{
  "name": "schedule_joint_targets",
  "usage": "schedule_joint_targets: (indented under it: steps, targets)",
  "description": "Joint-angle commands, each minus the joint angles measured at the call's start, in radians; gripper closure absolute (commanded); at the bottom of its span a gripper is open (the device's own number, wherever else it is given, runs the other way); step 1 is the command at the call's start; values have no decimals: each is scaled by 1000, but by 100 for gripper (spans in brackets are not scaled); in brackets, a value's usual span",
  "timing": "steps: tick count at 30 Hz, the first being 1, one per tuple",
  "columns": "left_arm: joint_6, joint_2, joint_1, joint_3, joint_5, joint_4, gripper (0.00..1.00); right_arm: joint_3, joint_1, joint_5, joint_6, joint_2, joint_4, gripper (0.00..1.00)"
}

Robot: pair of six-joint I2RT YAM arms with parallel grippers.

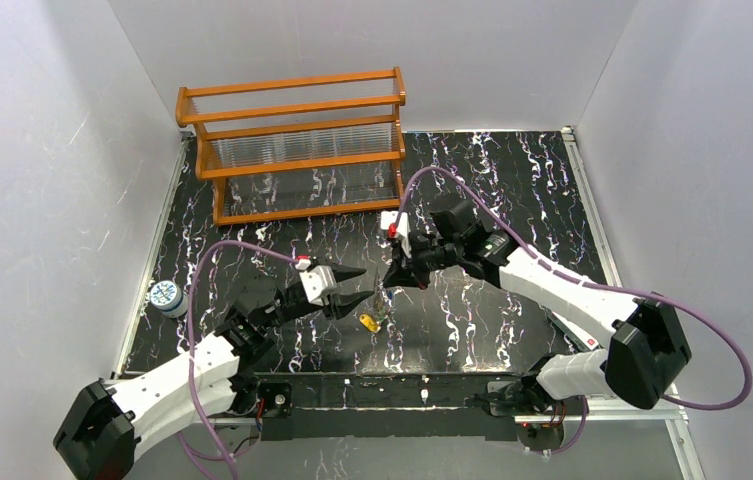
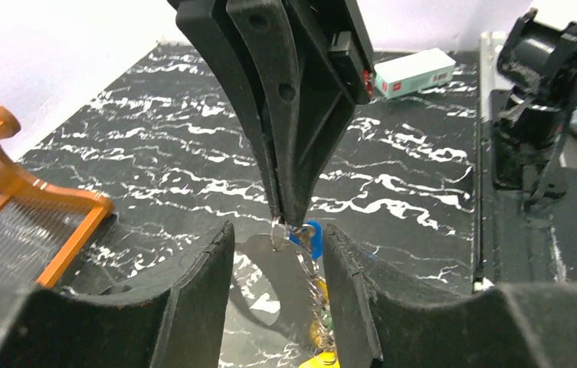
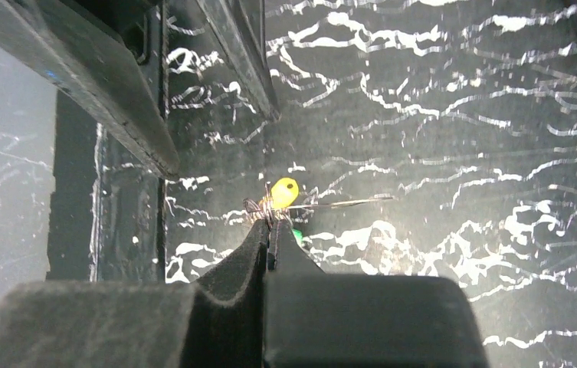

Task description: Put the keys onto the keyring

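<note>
- Right gripper (image 1: pixel 385 287) is the one doing the holding: its fingers are pressed tight together, tips pointing down over the middle of the black marbled table (image 1: pixel 512 330).
- Pinched right at those tips is the keyring (image 3: pixel 339 204). In the right wrist view its thin wire runs off to the right from the pinch.
- The keys (image 1: pixel 373 318) dangle in a little bunch straight below that pinch.
- A yellow key (image 3: pixel 283 192) sits just past the tips, and a sliver of green head (image 3: pixel 297 232) peeks out beside them.
- From the left wrist camera, a blue key (image 2: pixel 309 234) hangs just under the clamped tips, with more keys strung below it.
- I cannot tell whether the lowest key touches the table.
- Left gripper (image 1: pixel 357 286) is spread wide, empty, its fingertips just short of the hanging bunch, touching nothing.
- The two grippers are nose to nose, very near each other.
- An orange wooden rack (image 1: pixel 292 150) stands at the far side, well apart.
- A small round roll (image 1: pixel 165 297) sits by the left edge.
- A white and green box (image 2: pixel 414 73) lies on the table beyond.
</note>
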Motion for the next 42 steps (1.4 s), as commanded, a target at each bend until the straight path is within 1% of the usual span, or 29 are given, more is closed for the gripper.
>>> schedule_joint_targets:
  steps: [1,4,7,9,13,16,20,22,26,28,33,38,42]
  targets:
    - [137,8,-4,89,-46,-258,55,103,35,94,-78,49,-198,99]
    - [173,30,-4,121,-21,-313,57,154,80,168,-101,96,-277,99]
    - [197,69,-4,139,29,-324,63,188,122,244,-114,139,-332,99]
    - [207,101,-4,148,69,-325,66,194,138,265,-113,155,-336,99]
    - [222,156,-4,162,114,-320,65,182,149,253,-109,146,-305,99]
    - [226,179,-5,161,108,-302,66,173,151,241,-106,136,-284,99]
    - [238,188,-4,168,109,-300,72,173,157,241,-106,140,-282,99]
    - [244,184,-3,172,112,-310,72,171,159,244,-106,143,-283,99]
    - [276,164,-5,191,93,-382,68,170,159,253,-106,146,-287,99]
    - [307,150,-4,207,79,-437,68,168,159,252,-106,144,-286,99]
    - [346,126,-4,229,55,-522,75,170,160,253,-106,142,-285,99]
    - [348,124,-5,236,53,-526,76,168,161,255,-105,142,-286,99]
    - [362,135,-4,251,51,-556,78,168,163,257,-105,139,-285,99]
